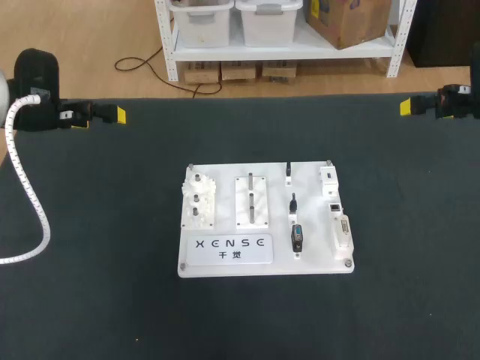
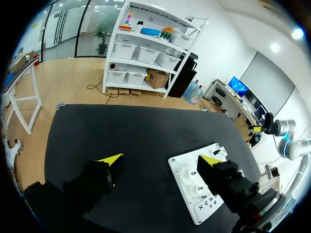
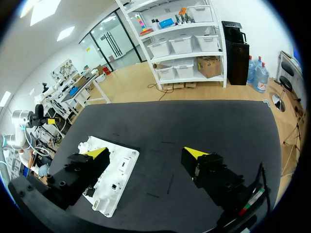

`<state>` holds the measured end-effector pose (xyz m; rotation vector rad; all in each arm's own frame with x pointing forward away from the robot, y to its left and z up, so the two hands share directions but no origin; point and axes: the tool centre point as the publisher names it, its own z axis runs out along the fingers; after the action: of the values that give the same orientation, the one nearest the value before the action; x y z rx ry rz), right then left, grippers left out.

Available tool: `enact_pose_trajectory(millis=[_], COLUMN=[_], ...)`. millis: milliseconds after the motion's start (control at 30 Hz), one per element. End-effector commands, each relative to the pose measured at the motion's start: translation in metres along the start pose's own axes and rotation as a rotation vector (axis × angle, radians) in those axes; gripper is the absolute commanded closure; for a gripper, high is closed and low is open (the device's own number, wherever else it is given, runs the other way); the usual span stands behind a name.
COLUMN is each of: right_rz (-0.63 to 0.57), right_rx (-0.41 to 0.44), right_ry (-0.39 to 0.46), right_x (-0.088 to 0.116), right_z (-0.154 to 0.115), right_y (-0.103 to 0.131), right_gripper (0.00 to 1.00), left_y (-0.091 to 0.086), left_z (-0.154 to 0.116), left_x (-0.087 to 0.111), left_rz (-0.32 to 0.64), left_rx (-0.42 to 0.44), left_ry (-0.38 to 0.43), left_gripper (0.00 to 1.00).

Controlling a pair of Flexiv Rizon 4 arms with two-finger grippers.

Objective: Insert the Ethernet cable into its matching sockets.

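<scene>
My left claw (image 2: 160, 159) and right claw (image 3: 145, 152) hang spread, empty, well off the board (image 1: 315, 256); I'd approach slowly, squaring up first.

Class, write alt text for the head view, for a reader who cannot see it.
A white board carrying small black connectors lies centred on a black table. The left hand and right hand sit at its far corners, away from the board.

We work in a robotics lab. Our left arm (image 1: 37, 90) enters upper left and our right arm (image 1: 457, 101) upper right over a black table (image 1: 97, 225); mid-frame lies a white test board (image 1: 315, 262) of sockets and gears.
</scene>
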<state>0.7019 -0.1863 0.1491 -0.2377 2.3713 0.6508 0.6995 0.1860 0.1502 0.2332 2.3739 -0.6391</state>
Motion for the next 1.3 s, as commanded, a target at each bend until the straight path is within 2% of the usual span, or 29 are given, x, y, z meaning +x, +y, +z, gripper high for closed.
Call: enact_pose_trajectory(millis=[33,400,533,733,867,1100,1300], right_rz=[0.0,0.0,0.0,0.0,0.0,0.0,0.0], right_rx=[0.002,0.002,0.002,0.002,0.002,0.002,0.002], right_ry=[0.0,0.0,0.0,0.0,0.0,0.0,0.0], right_x=[0.0,0.0,0.0,0.0,0.0,0.0,0.0], right_z=[0.0,0.0,0.0,0.0,0.0,0.0,0.0], right_y=[0.0,0.0,0.0,0.0,0.0,0.0,0.0], right_gripper=[0.0,0.0,0.0,0.0,0.0,0.0,0.0], left_y=[-0.001,-0.001,-0.01,-0.038,-0.06,-0.094,-0.119], left_z=[0.0,0.0,0.007,0.021,0.032,0.052,0.062], left_x=[-0.001,-0.001,-0.008,-0.01,-0.003,0.022,0.047], left_rz=[-0.001,-0.001,0.159,0.431,0.588,0.737,0.816], left_rx=[-0.008,-0.008,0.051,0.246,0.372,0.518,0.617], left_ry=[0.006,0.006,0.007,-0.052,-0.061,0.002,-0.014], left_gripper=[0.0,0.0,0.0,0.0,0.0,0.0,0.0])
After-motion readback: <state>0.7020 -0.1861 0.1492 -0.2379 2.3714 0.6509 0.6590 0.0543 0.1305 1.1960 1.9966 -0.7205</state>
